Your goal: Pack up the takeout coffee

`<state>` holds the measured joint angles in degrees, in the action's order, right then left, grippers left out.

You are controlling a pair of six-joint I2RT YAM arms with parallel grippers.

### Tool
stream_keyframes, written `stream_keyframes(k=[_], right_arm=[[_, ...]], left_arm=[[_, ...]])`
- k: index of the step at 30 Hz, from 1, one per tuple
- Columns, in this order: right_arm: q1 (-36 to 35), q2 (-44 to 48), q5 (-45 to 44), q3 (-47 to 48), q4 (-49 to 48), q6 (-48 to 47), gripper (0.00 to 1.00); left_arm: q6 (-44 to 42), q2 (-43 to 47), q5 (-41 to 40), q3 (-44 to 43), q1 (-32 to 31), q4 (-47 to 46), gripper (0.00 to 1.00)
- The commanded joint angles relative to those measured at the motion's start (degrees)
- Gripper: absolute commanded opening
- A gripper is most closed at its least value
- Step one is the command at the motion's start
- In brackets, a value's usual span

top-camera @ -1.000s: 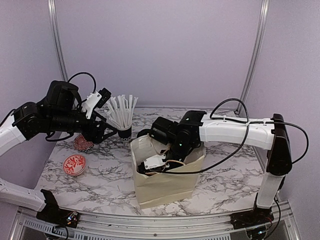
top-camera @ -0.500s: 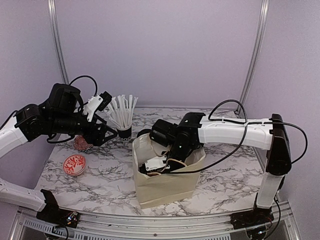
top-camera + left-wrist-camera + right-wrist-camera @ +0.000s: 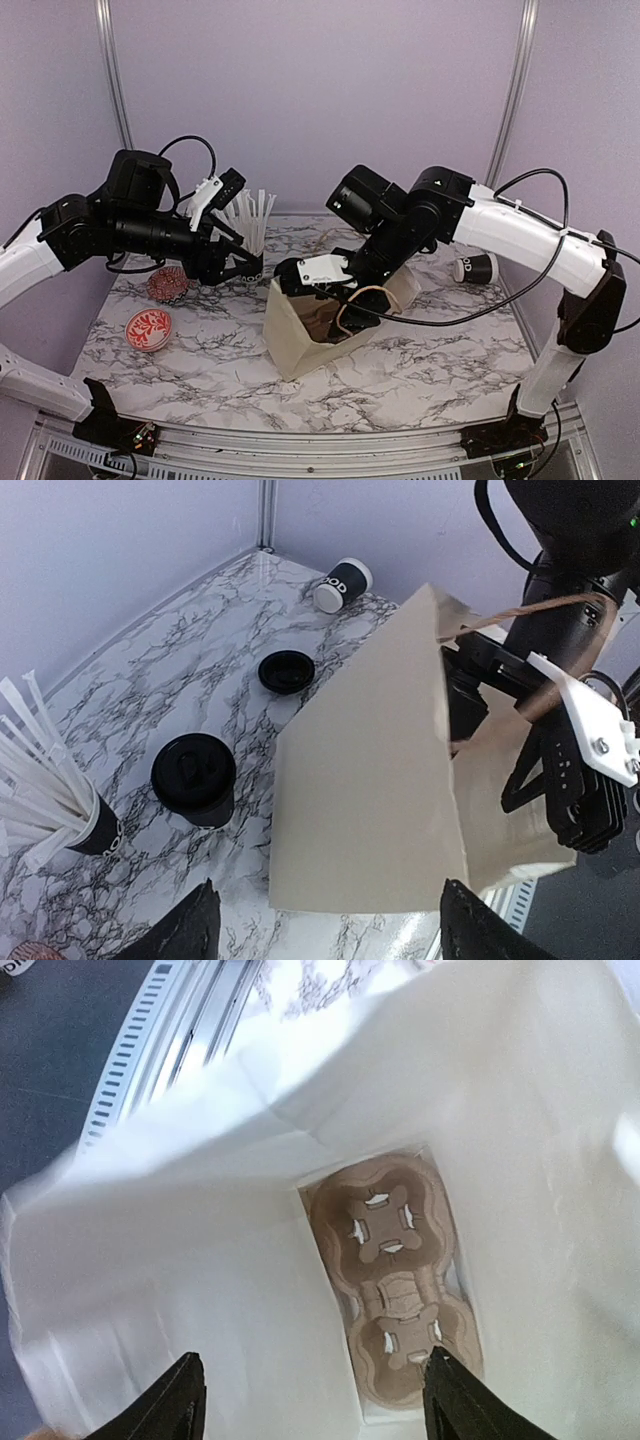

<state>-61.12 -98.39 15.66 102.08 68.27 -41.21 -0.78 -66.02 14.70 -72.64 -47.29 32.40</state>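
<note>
The takeout coffee (image 3: 193, 778) stands upright on the marble counter (image 3: 430, 350), black lid on. In the left wrist view it sits left of centre, between the cup of white straws (image 3: 95, 830) at the lower left and the cream paper bag (image 3: 370, 790) in the middle. It is outside the bag and nothing touches it. From the overhead camera I cannot pick it out; the right tool and the bag partly cover that spot.

The left tool (image 3: 325, 910) hangs to the left of the bag with its fingers spread wide apart and nothing between them.

The right tool (image 3: 312, 1392) is at the mouth of the bag, looking straight down inside. Its fingers are also apart and hold nothing. At the bottom of the bag lies a brown cardboard cup carrier (image 3: 395, 1280), its pockets unfilled.

In the overhead view the bag sits at centre frame and leans. One of its brown handles (image 3: 540, 605) stretches up alongside the right arm.

Toward the top of the left wrist view, a loose black lid (image 3: 285, 670) lies flat on the marble. Beyond it, another black cup (image 3: 340, 583) lies on its side. Two red patterned round pieces (image 3: 148, 328) rest at the left of the overhead view.
</note>
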Motion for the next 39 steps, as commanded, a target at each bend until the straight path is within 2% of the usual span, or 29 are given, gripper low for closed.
stream_keyframes(k=[1, 11, 17, 23, 26, 32, 36, 39], right_arm=[[2.5, 0.6, 3.5, 3.1, 1.2, -1.4, 0.73], [3.3, 0.0, 4.2, 3.9, 1.8, -1.7, 0.72], [3.7, -0.1, 4.2, 5.2, 1.7, -1.4, 0.72], [3.9, -0.1, 3.8, 5.3, 1.7, -1.1, 0.72], [4.1, 0.2, 3.8, 5.2, 1.7, -1.0, 0.72], [4.3, 2.5, 5.6, 5.3, 2.1, -1.4, 0.72], [4.4, 4.3, 9.1, 6.2, 3.4, -2.3, 0.72], [4.8, 5.2, 11.7, 7.9, 4.2, -2.8, 0.72]], left_arm=[[-2.3, -4.4, 2.6, -4.0, -3.0, -3.0, 0.77], [-4.0, -11.5, -0.2, -8.9, -5.3, -5.9, 0.77], [-2.8, -15.6, 1.5, -11.8, -6.5, -8.3, 0.75], [-2.0, -18.5, 3.2, -12.4, -7.1, -9.1, 0.69], [-1.2, -19.5, 2.7, -12.1, -7.1, -8.9, 0.61], [-1.0, -20.8, -1.4, -12.0, -7.1, -8.2, 0.32], [-1.0, -23.3, -2.7, -15.1, -7.1, -5.4, 0.12], [-1.2, -24.8, -2.1, -16.5, -7.1, -4.1, 0.01]])
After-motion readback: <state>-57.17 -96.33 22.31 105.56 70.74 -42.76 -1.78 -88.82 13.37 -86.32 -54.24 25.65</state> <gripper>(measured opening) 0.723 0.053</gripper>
